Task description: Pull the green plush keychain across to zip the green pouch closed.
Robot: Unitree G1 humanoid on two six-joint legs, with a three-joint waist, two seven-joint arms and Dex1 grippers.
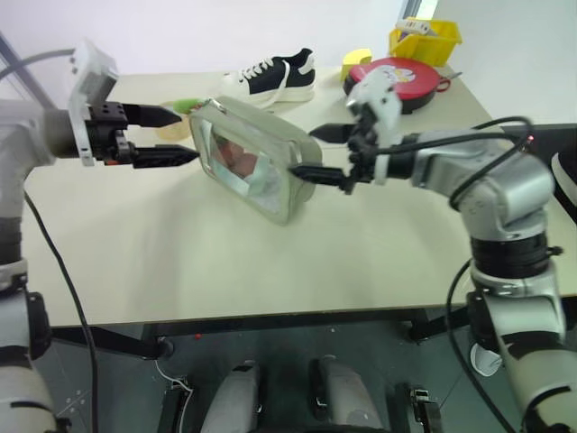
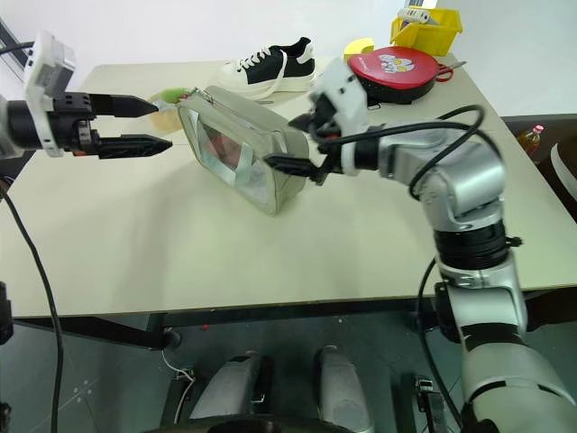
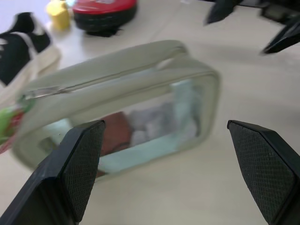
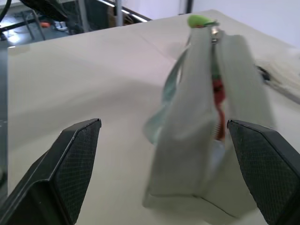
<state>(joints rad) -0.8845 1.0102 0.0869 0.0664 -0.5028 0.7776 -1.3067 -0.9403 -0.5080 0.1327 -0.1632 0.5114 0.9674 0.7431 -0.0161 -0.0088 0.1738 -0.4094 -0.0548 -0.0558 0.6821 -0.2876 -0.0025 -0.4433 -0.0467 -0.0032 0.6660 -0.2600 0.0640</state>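
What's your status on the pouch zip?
Left gripper open, right gripper open, flanking green pouch. Green plush keychain at far end, untouched. Nothing blocking.

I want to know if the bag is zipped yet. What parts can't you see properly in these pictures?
- Green pouch zipper: too small in the eye views, blurred in both wrist views, so open or closed is unclear.
- Green plush keychain: tiny and blurred.
- Things inside: smeared behind the clear window.

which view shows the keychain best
The right wrist view: the keychain sits in the open at the pouch's far top end. The eye views show a green bit behind the pouch; in the left wrist view it's a blur at the edge.
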